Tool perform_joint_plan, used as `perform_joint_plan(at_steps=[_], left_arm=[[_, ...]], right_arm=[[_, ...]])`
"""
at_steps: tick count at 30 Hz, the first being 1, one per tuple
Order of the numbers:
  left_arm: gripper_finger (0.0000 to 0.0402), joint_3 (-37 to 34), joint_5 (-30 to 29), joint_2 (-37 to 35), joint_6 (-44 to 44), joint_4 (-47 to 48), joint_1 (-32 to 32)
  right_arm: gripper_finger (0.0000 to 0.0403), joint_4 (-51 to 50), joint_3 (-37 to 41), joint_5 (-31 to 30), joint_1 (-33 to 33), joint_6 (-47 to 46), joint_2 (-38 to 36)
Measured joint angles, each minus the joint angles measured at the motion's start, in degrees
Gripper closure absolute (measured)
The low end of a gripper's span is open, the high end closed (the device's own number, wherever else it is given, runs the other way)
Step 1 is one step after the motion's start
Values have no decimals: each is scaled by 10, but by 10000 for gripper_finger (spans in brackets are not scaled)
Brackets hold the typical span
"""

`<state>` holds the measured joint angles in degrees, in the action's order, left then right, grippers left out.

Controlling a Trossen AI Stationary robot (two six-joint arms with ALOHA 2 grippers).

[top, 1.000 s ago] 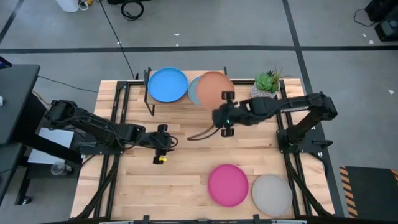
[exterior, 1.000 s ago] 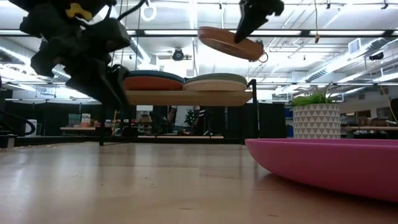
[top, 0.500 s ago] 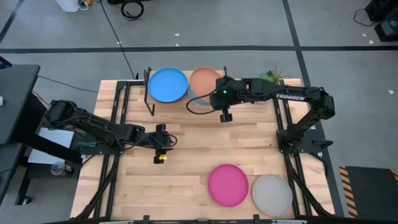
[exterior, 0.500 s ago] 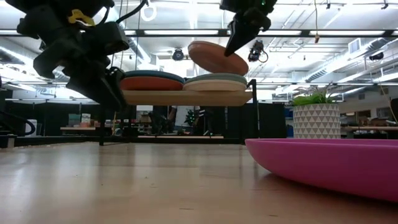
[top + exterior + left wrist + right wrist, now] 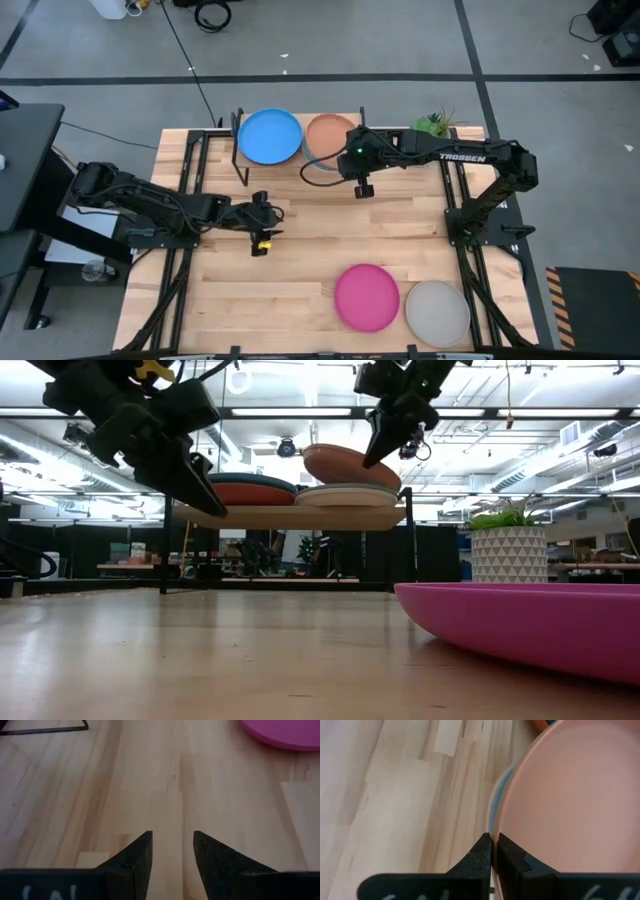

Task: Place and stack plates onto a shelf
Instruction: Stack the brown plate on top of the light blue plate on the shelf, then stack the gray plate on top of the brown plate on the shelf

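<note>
Stacking step, upper centre of the high view: the right gripper (image 5: pixel 352 160), fingers pinched on the rim of the brown plate (image 5: pixel 328 135), tilts it onto the right-hand pile on the shelf (image 5: pixel 300 516). Next: level, release. Left gripper (image 5: pixel 262 228) hovers mid-counter, fingers narrowly parted, empty. Blue plate (image 5: pixel 270 135) tops the other pile; pink plate (image 5: pixel 366 296) and grey plate (image 5: pixel 437 312) wait on the counter (image 5: pixel 300 270).

Robotics lab or workshop: slatted wood surface (image 5: pixel 300 290) on grey concrete floor (image 5: pixel 330 40) with taped lines, loose cables (image 5: pixel 210 14), open industrial ceiling with strip lights (image 5: pixel 290 412), distant workbenches (image 5: pixel 130 567).
</note>
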<state>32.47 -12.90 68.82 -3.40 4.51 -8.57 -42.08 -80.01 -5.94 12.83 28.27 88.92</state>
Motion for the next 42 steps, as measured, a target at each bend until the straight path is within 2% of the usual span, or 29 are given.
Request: perform_joint_plan(at_steps=[13, 19, 23, 27, 37, 42], left_arm=[[251, 6, 0, -4, 4, 2, 2], [251, 6, 0, -4, 0, 13, 2], [251, 6, 0, -12, -5, 29, 2], [251, 6, 0, -21, -8, 44, 2], [251, 6, 0, -22, -9, 72, 2], [251, 6, 0, -22, -9, 70, 2]], right_arm=[[310, 3, -5, -27, 1, -15, 0], [306, -65, -49, -87, -29, -56, 0], [307, -103, -59, -59, -57, -121, -2], [307, -125, -28, -47, -95, -201, -2], [308, -86, 89, -120, -224, -360, -11], [307, -26, 152, -77, -255, -450, -12]])
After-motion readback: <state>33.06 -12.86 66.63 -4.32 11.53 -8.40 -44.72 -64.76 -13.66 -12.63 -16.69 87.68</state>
